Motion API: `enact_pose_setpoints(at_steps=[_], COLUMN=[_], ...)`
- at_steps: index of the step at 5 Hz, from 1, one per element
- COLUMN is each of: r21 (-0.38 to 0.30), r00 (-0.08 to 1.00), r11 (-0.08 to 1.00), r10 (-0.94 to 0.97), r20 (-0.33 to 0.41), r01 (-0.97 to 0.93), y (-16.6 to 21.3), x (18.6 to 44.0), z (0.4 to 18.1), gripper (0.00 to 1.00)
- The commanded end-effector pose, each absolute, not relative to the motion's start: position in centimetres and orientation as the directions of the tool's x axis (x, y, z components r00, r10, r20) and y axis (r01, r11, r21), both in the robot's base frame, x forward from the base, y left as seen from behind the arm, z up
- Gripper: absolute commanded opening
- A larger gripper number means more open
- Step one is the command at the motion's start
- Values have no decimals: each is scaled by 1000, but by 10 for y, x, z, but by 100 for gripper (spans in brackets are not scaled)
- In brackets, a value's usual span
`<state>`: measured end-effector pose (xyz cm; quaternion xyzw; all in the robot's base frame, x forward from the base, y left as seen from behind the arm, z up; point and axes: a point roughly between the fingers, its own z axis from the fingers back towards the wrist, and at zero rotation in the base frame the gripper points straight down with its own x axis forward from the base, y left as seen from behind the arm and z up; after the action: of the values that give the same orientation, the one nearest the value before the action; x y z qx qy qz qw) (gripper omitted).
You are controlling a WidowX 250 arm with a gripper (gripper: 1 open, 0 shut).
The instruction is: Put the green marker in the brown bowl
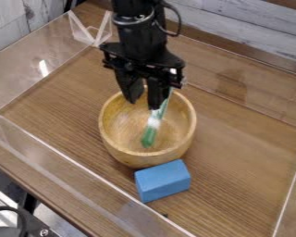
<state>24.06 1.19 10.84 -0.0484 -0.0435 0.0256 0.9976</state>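
The brown bowl (pixel 118 136) sits on the wooden table, round and light-brown with a thick rim. The green marker (pixel 154 125) stands tilted inside it, green end down near the bowl's floor, white barrel leaning up toward the gripper. My gripper (pixel 147 93) hangs straight down over the bowl's far side. Its black fingers (pixel 133 89) are spread apart, open, and the marker's top lies behind the right one, apparently free of both fingers.
A blue rectangular block (pixel 162 179) lies on the table just in front of the bowl. Clear acrylic walls (pixel 64 176) enclose the table on the left and front. Wooden tabletop (pixel 250 139) stretches to the right of the bowl.
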Motion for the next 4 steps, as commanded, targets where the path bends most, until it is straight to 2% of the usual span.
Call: enact_pose_setpoints(at_steps=[1, 4], r21=[-99, -101], r00=[990, 989], r11=[995, 995], r10=[38, 11], r20=[133, 149], r01=[-25, 4], y=[9, 4], x=[252, 258], z=[124, 130], gripper=[100, 100])
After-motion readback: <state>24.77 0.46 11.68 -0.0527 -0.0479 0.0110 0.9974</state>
